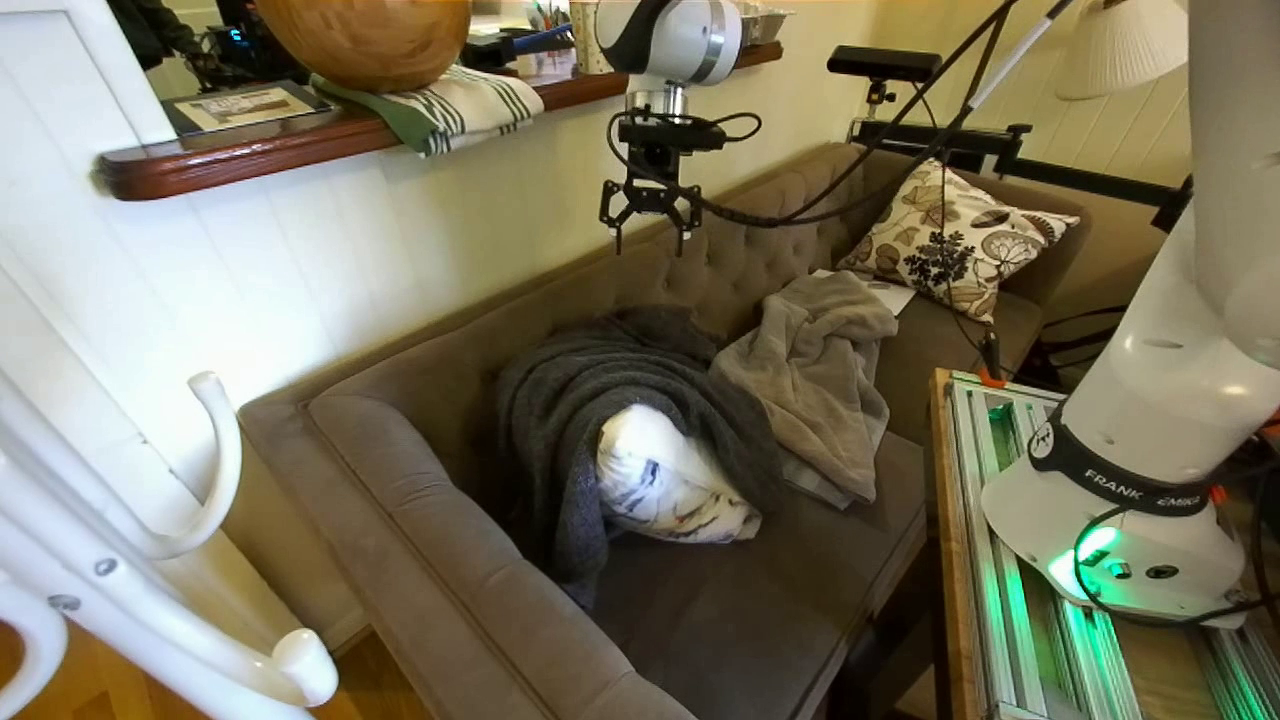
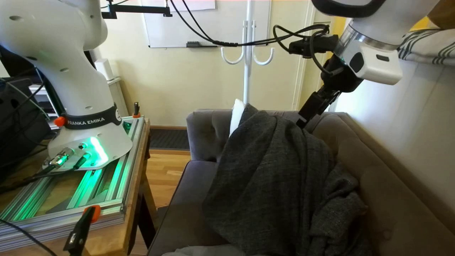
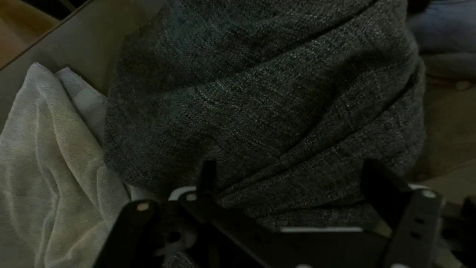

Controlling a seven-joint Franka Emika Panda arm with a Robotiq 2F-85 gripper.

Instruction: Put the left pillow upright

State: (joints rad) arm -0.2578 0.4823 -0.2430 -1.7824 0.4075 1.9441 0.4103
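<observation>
My tool hangs spread and empty above a dark blanket as the pillow beneath (mostly hidden) appears propped up, its uprighting seemingly all done.

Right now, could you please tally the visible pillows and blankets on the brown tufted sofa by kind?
Pillows: 2 (partly covered white dark-printed pillow, cream square leaf-print pillow)
Blankets: 2 (dark grey woven blanket, light grey-brown fleecy blanket)
Total: 4
</observation>
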